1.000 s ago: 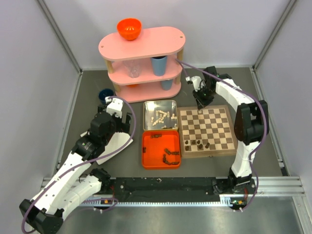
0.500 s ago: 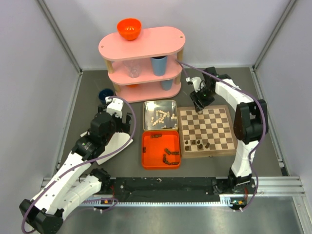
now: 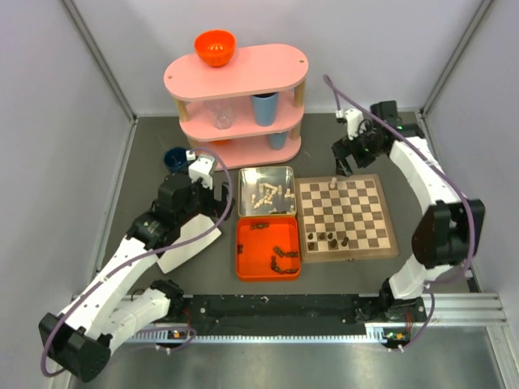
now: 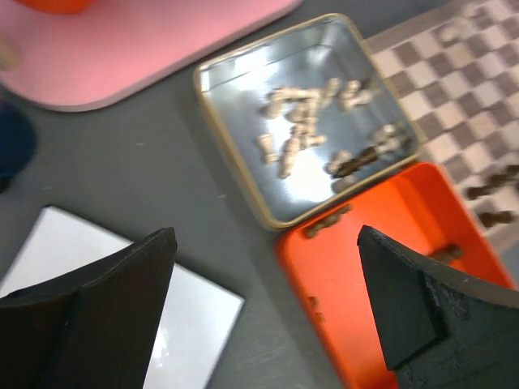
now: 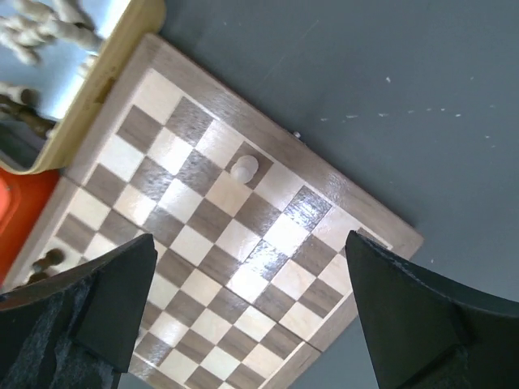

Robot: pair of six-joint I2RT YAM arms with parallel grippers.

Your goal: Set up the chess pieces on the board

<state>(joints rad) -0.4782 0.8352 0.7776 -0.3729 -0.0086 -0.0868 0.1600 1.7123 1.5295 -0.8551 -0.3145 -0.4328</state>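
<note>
board: the chessboard (image 3: 357, 254) is lying flat before the right arm, with the silver tin (image 3: 240, 193) just beside its left edge and the orange tray (image 3: 238, 251) sitting nearer the bases.
pieces placed: one cream piece (image 5: 244, 168) is standing upright on the far row; about six dark pieces (image 3: 328, 238) are standing near the board's near edge.
pieces waiting: loose cream pieces (image 4: 300, 134) are lying on their sides in the tin, their long axes pointing every which way; loose dark pieces (image 3: 280, 258) are lying in the tray.
right gripper (image 5: 250, 241): hovering over the board's far edge, looking down on the standing cream piece without touching it; its fingers (image 5: 89, 316) are spreading wide and holding nothing.
left gripper (image 4: 266, 235): hanging over the table left of the tin, by a white sheet (image 4: 190, 324); its fingers (image 4: 97, 324) are gaping wide, empty.
key relation: the tin is lying just ahead of the left fingers, so the left arm is looking nearer; the right would be reaching across the board.
progress: barely beginning, most pieces not yet on the board.
</note>
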